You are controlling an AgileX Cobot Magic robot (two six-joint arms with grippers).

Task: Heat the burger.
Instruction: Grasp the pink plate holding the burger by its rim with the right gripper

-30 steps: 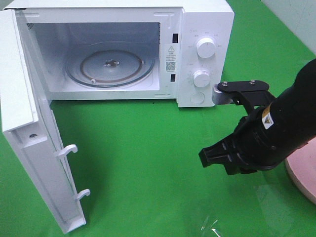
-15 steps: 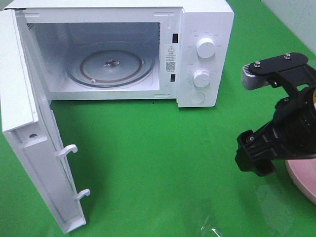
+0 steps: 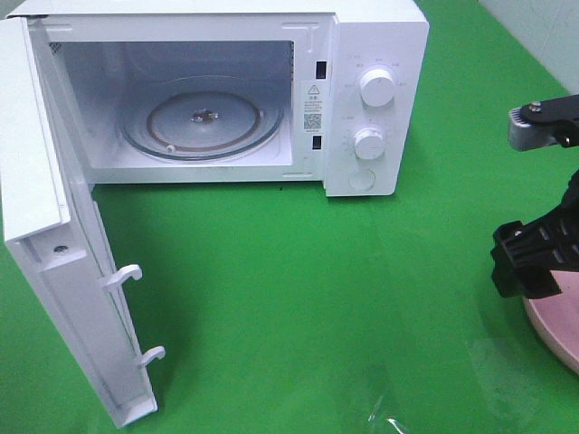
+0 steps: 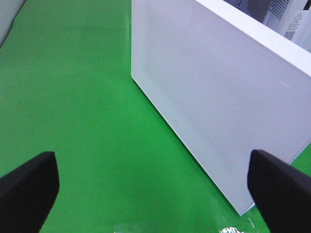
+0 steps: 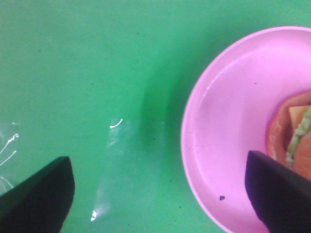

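- The right hand (image 5: 155,194) hung wide open and empty over the green counter (image 3: 289,271), at the near rim of the pink plate (image 5: 228,121).
- The burger (image 5: 297,138) sat on that plate, off to one side of the hand and not between its fingers (image 5: 36,196). Only a sliver showed at the edge of the right wrist view: bun, lettuce and a corner of cheese.
- In the high view the plate was cut by the frame edge and the burger could not be seen.
- The step in hand looked like the reach for the burger, with the grasp not yet begun.
- To do it well, the hand would first need to shift across the plate until the burger sat centred in the gap, and only then go down.
- The fingers should meet the bun on two opposite sides, low enough to take the whole stack and clear of the plate's rim.
- The squeeze should be gentle, since the layers looked likely to slide or crush.
- The lift should go straight up, so the plate was not dragged along.
- The microwave (image 3: 362,108) stood ready, with its door (image 3: 54,271) swung wide and its glass tray (image 3: 204,117) bare.
- The left hand (image 4: 154,189) was also open and empty, near a white panel of the microwave and touching nothing.
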